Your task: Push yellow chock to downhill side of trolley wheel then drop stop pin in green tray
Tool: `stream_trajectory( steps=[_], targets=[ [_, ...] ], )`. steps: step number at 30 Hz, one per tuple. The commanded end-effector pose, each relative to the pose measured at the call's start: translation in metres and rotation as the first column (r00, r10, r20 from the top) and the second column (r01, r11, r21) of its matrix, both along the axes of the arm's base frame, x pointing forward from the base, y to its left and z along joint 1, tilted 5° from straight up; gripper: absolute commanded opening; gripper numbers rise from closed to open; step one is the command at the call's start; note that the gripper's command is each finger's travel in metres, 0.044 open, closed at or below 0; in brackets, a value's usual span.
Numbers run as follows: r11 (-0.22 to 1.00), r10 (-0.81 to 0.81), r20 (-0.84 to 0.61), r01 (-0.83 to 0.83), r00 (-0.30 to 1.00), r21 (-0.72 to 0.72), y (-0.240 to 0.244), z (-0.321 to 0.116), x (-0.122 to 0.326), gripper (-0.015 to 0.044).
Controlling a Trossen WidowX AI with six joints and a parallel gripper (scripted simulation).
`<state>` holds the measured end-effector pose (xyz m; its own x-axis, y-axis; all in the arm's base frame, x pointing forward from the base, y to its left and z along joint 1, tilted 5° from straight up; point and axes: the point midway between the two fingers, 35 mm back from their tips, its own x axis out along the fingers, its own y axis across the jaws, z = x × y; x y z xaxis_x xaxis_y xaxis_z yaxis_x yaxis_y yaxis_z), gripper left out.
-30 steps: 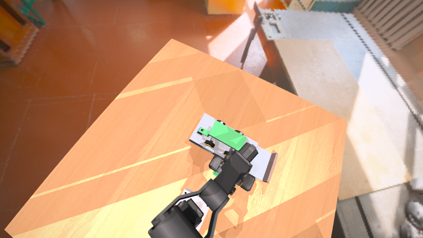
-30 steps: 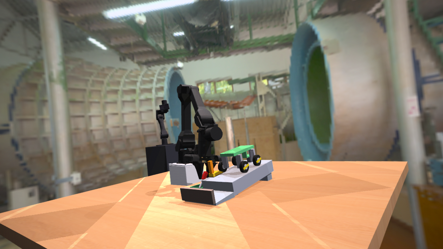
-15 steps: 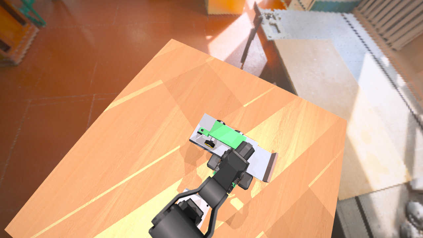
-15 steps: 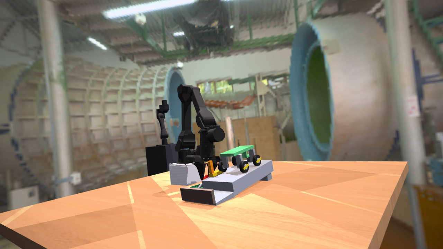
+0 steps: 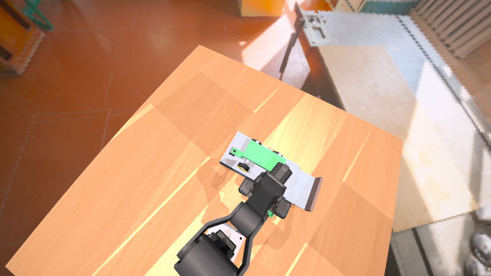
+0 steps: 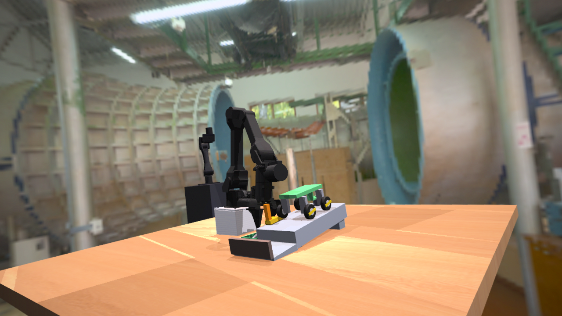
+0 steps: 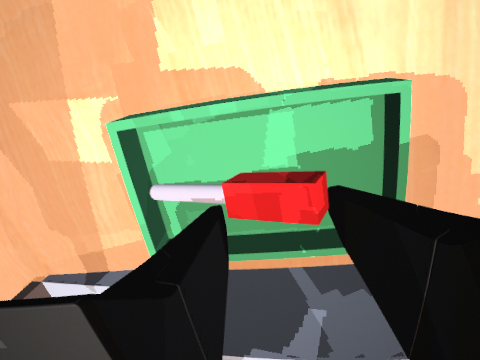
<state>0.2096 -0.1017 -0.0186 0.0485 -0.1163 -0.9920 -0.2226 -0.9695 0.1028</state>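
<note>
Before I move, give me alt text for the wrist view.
Red-headed pin lying in a green tray, pale shaft pointing left. The partly open gripper reaches in from below, fingertips near both ends of the head; contact is unclear.
</note>
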Motion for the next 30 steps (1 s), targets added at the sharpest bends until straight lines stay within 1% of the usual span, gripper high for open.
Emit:
stream_trajectory(
  steps=[1,8,13,14,20,27,30],
  targets=[
    [1.0,-0.003,-0.004,0.003,1.0,-0.003,0.002,-0.003,0.0,0.019],
    [1.0,-0.003,-0.004,0.003,1.0,-0.003,0.004,-0.006,0.001,0.019],
    [1.0,-0.001,0.002,0.001,1.0,-0.001,0.003,-0.003,0.001,0.0321],
    [1.0,-0.001,0.002,0.001,1.0,-0.001,0.003,-0.003,0.001,0.034],
    [1.0,-0.001,0.001,0.001,1.0,-0.001,0.003,-0.002,0.001,0.034],
    [1.0,-0.003,-0.003,0.003,1.0,-0.003,0.003,0.021,-0.003,0.034],
    [1.0,-0.003,-0.003,0.003,1.0,-0.003,0.003,0.026,-0.003,0.0419]
  ],
)
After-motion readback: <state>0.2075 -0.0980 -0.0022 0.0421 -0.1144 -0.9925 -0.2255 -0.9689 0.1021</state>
